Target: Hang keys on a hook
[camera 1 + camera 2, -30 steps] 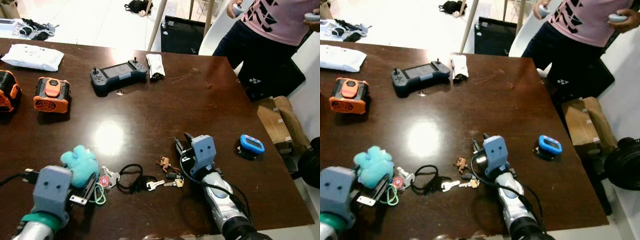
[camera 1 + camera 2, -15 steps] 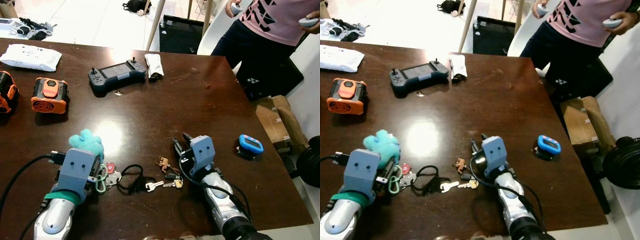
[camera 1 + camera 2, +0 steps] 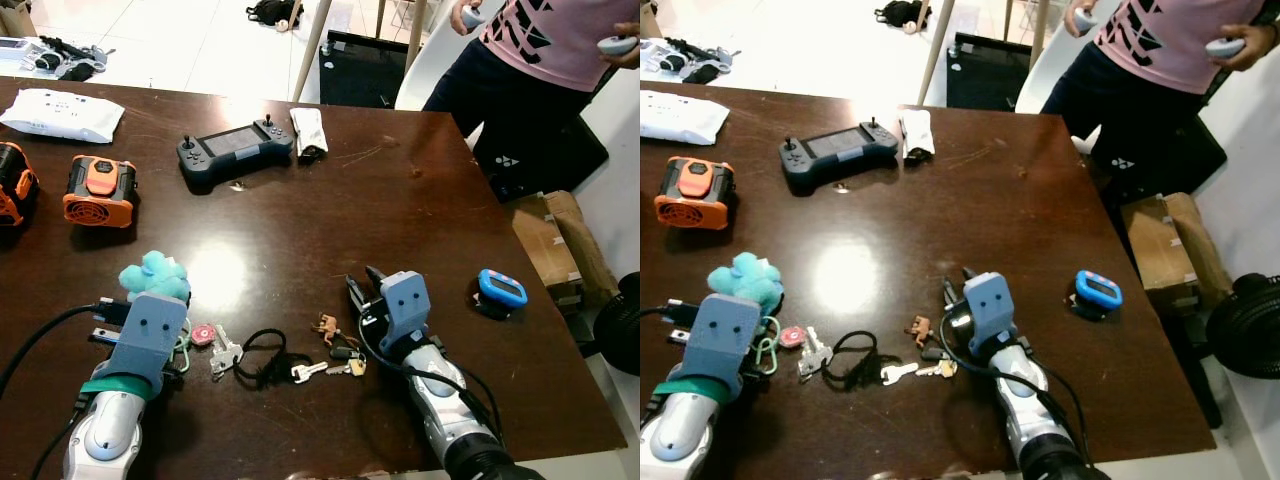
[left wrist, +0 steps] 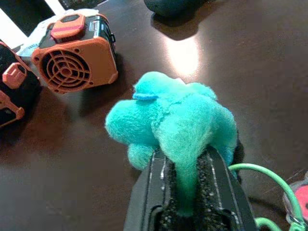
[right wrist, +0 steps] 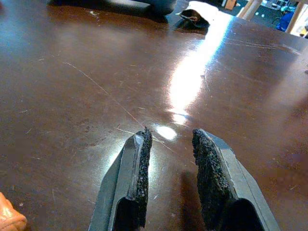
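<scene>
Your left gripper (image 4: 185, 192) pinches the turquoise plush toy (image 3: 152, 275), probably because it gives a softer hold than the keys (image 3: 225, 352), which lie on the table between the grippers. The right gripper (image 5: 171, 163) rests spread, empty.

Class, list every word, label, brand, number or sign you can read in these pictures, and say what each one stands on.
No text can be read here.
Pink shirt: a black print, cut off and unreadable.
Dark trousers: a small white mark, too small to read.
Blue device: its screen is too small to read.
White packet: no legible print.
Pink tag on the key bunch: blurred.
</scene>
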You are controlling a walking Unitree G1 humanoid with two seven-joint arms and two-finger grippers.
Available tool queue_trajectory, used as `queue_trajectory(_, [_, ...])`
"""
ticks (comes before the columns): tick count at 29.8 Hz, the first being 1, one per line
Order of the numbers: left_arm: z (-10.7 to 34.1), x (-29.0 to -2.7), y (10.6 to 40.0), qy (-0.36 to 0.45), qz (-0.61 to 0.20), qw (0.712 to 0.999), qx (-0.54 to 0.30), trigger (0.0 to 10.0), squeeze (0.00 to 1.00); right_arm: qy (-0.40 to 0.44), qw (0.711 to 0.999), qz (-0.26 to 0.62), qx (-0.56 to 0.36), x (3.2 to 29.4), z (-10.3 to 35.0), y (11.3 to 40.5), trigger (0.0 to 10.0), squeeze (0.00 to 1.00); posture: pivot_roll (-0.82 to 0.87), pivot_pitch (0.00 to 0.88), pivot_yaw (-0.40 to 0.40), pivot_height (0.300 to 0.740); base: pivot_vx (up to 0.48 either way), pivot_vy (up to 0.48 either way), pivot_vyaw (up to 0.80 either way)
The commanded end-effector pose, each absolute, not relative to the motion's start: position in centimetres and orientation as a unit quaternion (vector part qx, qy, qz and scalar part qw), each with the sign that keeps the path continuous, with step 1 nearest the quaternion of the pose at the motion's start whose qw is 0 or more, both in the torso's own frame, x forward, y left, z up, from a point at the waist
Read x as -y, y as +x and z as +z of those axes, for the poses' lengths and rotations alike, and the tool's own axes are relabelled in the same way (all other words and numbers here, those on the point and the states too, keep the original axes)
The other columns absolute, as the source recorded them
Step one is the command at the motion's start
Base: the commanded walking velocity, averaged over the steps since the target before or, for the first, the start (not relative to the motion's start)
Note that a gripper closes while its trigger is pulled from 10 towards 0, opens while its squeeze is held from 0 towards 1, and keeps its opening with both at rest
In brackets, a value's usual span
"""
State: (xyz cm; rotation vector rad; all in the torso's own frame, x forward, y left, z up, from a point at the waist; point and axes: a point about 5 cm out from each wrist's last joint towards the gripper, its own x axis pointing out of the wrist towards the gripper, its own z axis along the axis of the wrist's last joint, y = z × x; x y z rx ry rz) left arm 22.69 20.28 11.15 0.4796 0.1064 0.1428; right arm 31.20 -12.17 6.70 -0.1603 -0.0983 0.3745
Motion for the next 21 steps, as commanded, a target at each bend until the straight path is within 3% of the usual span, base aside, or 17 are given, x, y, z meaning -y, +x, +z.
queue_trajectory(1, [8.5,-20.7,21.8,0.243,0.066,0.960,-0.121,0.0,0.00,-0.085,0.979,0.180,-0.032,13.2,3.5,29.6,10.0,0.00,-0.01,0.129,-0.068,0.740,0.000,0.000,0.00])
queue_trajectory(11, [11.1,-19.6,23.3,0.216,0.051,0.974,-0.043,0.0,0.00,-0.084,0.980,0.178,-0.031,13.3,3.6,29.7,10.0,0.00,-0.02,0.116,-0.066,0.740,0.000,0.000,0.00])
queue_trajectory(12, [13.0,-18.9,24.0,0.191,0.042,0.981,0.012,0.0,0.00,-0.084,0.980,0.178,-0.030,13.2,3.7,29.8,10.0,0.00,-0.02,0.112,-0.065,0.740,0.000,0.000,0.00])
queue_trajectory(13, [15.5,-17.7,24.9,0.171,0.020,0.982,0.078,10.0,0.00,-0.084,0.980,0.178,-0.030,13.2,3.7,29.8,10.0,0.00,-0.02,0.104,-0.066,0.740,0.000,0.000,0.00])
queue_trajectory(14, [15.5,-17.7,24.9,0.171,0.020,0.982,0.078,10.0,0.00,-0.084,0.980,0.178,-0.030,13.2,3.7,29.8,10.0,0.00,-0.02,0.104,-0.066,0.740,0.000,0.000,0.00])
queue_trajectory(15, [18.7,-16.0,25.5,0.157,-0.018,0.975,0.157,10.0,0.00,-0.084,0.980,0.177,-0.029,13.2,3.8,29.9,10.0,0.00,-0.02,0.096,-0.067,0.740,0.000,0.000,0.00])
queue_trajectory(16, [19.7,-15.0,25.8,0.160,-0.042,0.969,0.181,10.0,0.00,-0.084,0.980,0.177,-0.029,13.2,3.8,30.0,10.0,0.00,-0.02,0.094,-0.068,0.740,0.000,0.000,0.00])
queue_trajectory(21, [20.6,-12.9,26.9,0.151,-0.074,0.965,0.199,10.0,0.00,-0.083,0.980,0.178,-0.027,13.0,3.9,30.0,10.0,0.00,-0.02,0.089,-0.068,0.740,0.000,0.000,0.00])
